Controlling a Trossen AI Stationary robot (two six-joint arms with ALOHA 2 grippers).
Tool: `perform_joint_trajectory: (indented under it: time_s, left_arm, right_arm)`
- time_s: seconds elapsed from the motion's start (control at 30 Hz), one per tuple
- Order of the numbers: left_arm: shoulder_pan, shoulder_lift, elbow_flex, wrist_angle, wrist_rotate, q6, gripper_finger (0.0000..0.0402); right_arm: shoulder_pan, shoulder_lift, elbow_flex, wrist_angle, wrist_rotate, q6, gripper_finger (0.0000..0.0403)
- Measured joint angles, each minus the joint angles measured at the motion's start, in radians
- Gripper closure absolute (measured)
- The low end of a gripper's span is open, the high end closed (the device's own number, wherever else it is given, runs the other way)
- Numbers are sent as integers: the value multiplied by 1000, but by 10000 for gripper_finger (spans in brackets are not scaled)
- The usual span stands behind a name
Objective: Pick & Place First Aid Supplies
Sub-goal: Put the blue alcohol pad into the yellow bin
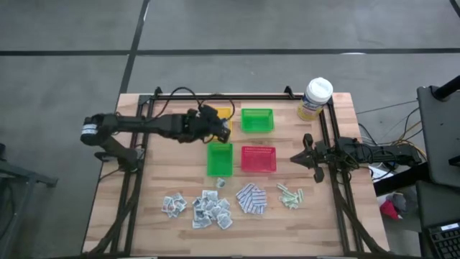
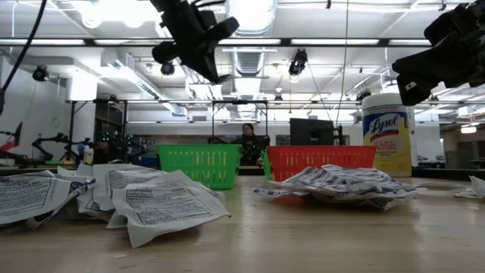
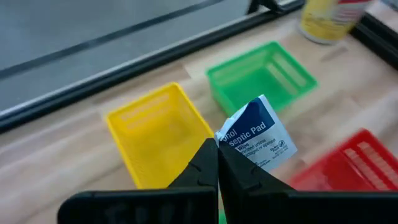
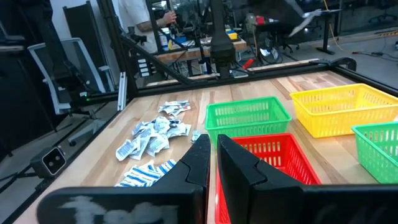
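Blue-and-white crinkled sachet (image 3: 258, 137), printed text

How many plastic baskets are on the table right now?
4: a yellow basket at the back under the left gripper, a green basket beside it, another green one nearer, and a red basket alongside that.
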Motion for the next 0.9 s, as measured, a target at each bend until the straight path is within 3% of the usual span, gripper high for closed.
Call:
perform_joint_trajectory:
  time_s: [0.43,0.9]
  left_arm:
    - [192,19,-2,5,148,55,401]
    - [296,263,79,-15,316,5,401]
  right_arm:
    - [0,0,0,0,0,0,374]
    - [0,0,0,0,0,0,374]
